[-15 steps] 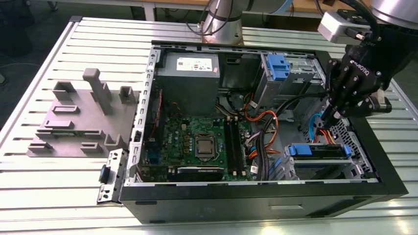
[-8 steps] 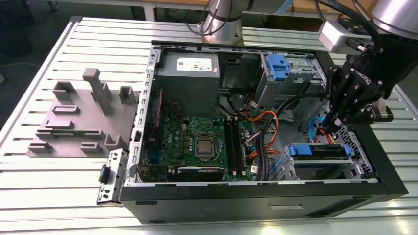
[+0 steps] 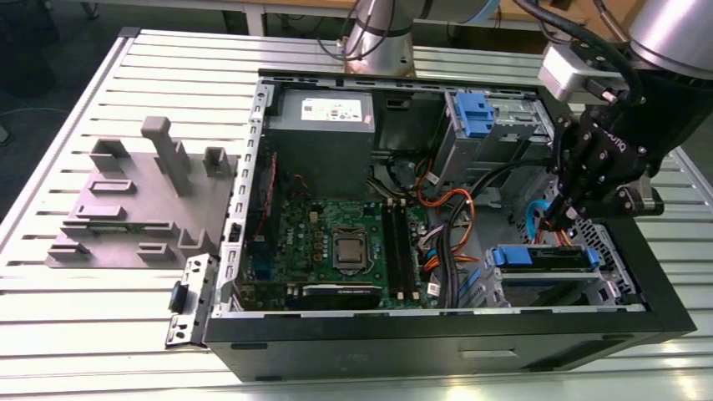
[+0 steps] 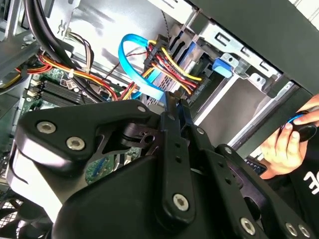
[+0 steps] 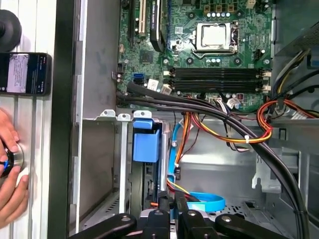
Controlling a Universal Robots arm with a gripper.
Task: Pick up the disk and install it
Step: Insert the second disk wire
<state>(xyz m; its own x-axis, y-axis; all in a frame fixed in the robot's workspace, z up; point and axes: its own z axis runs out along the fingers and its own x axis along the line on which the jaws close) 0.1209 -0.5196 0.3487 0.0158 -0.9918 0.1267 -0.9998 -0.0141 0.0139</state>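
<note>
Here, the ribbed metal surface (image 3: pixel 189 75) carries an open computer case (image 3: pixel 446 334) across its middle. The disk (image 3: pixel 543 257) sits in a drive bay at the case's near corner on the exterior view's right, its blue bracket (image 5: pixel 147 142) showing and cables just behind it. The pincer (image 3: pixel 566 215) hangs just above that cabled end, its fingers pressed together on some of the cabling. The disk looks rigid, fairly heavy for its size and shock-sensitive. The plastic bracket's sides seem the safest hold, not the connectors.
</note>
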